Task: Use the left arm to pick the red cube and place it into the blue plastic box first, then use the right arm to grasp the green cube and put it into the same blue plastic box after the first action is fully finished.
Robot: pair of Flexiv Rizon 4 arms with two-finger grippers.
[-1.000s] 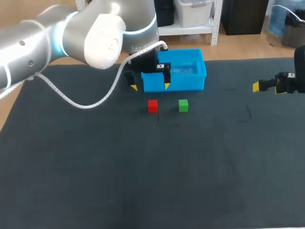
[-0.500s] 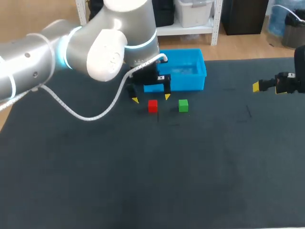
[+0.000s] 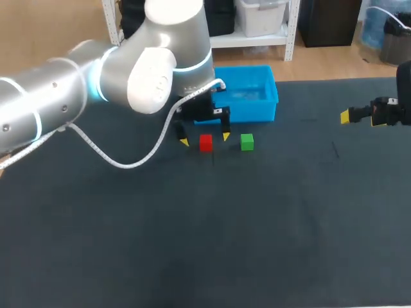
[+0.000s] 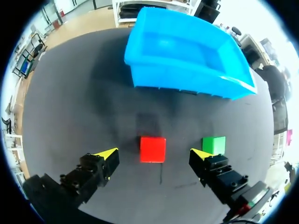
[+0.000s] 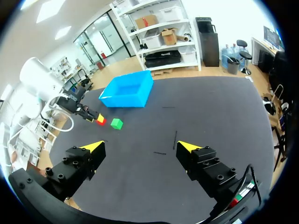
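Observation:
The red cube (image 3: 205,142) lies on the dark mat just in front of the blue plastic box (image 3: 257,102), with the green cube (image 3: 247,142) beside it. My left gripper (image 3: 204,138) is open and straddles the red cube, one yellow tip on each side, neither touching it. In the left wrist view the red cube (image 4: 153,149) sits between the open fingers of that gripper (image 4: 154,153), the green cube (image 4: 214,144) is by one fingertip, and the empty box (image 4: 187,56) lies ahead. My right gripper (image 3: 359,116) hovers open at the table's right edge, far from the cubes (image 5: 117,123).
The dark mat (image 3: 205,231) covers the whole table. A white cable (image 3: 128,160) hangs from my left arm above the mat, left of the cubes. A few faint marks (image 3: 334,151) lie on the mat's right half.
My left gripper has moved straight down, so its open fingers now flank the red cube. The right arm has kept still.

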